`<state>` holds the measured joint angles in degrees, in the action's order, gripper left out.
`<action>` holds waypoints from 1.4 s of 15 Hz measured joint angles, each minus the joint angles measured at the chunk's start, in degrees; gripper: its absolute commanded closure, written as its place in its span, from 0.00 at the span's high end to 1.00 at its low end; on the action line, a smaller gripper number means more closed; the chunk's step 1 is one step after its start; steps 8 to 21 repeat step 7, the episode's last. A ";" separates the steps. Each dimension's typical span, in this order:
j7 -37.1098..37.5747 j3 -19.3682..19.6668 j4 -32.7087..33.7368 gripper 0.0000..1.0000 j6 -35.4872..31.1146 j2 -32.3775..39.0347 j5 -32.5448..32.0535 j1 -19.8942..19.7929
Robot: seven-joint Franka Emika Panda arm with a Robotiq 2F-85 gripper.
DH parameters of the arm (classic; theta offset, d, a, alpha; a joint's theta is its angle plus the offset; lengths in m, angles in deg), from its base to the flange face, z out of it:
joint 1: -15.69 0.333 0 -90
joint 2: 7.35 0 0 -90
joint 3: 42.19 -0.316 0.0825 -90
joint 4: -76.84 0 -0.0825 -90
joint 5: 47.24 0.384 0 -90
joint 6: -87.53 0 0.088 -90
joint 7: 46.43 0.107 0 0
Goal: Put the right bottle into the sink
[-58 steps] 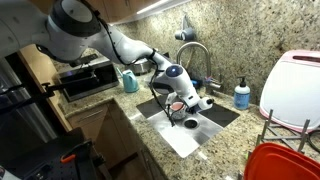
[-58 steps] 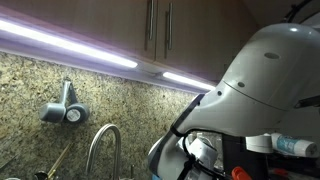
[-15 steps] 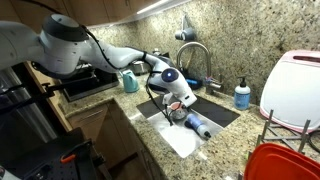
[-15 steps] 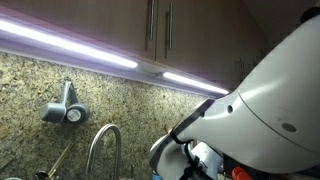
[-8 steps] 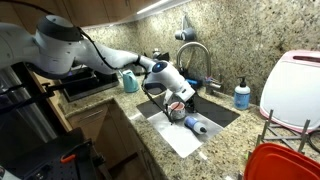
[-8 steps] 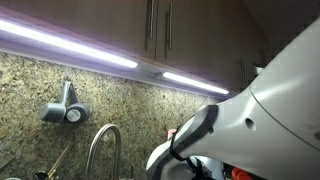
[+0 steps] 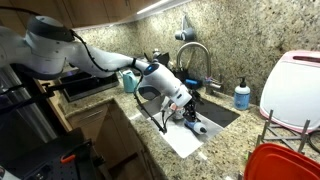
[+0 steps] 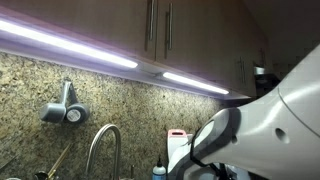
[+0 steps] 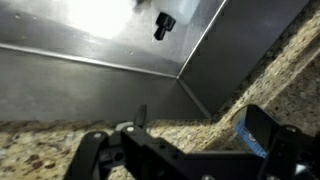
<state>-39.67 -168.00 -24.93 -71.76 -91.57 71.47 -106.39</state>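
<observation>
**Bottle down in the basin: now back the arm out**

From the left of an exterior view, your arm reaches in over the counter, and the gripper hangs just above the near side of the sink. The white bottle lies on its side on the basin floor, just below and beside the gripper and apart from it. In the wrist view the fingers are spread as wide as they go with nothing between them; steel wall and granite show beyond.

By my reading the drop is made and you are at the retreat. Lift straight up first so the fingers clear the bottle and the rim, then swing away, keeping off the faucet behind.

Against the picture a second ago, the gripper has opened wider, while your arm's shoulder has drawn leftward and the wrist has risen a little from the bottle.
</observation>
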 measured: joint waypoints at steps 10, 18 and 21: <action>-3.13 -0.01 -3.48 1.00 -0.45 -0.04 6.88 -0.86; -3.13 -0.01 -3.48 1.00 -0.45 -0.04 6.88 -0.86; -3.13 -0.01 -3.48 1.00 -0.45 -0.04 6.88 -0.86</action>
